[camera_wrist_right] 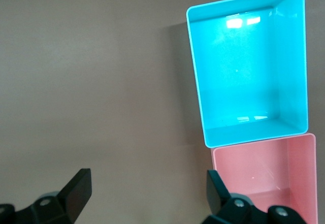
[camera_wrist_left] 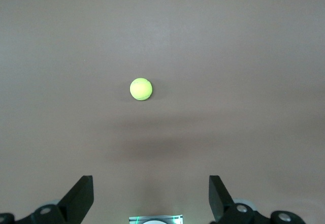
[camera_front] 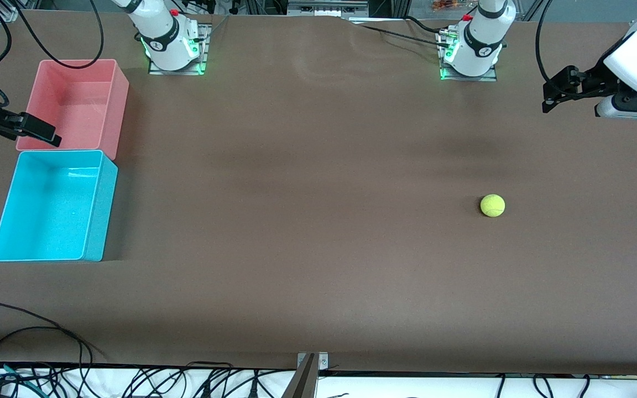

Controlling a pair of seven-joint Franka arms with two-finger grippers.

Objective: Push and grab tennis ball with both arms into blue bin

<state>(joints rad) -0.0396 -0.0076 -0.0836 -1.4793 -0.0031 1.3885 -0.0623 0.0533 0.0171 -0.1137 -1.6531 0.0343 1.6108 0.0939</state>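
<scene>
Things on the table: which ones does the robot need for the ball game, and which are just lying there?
Needed:
tennis ball
blue bin
left gripper, fingers open
right gripper, fingers open

Just there:
pink bin, touching the blue bin
cables along the table's nearest edge

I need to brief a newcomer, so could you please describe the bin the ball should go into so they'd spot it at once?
Look to the right arm's end of the brown table, where two like-sized tubs stand side by side. The target is the blue bin, the one nearer the front camera. Its neighbour, the pink bin, differs only in colour.
</scene>
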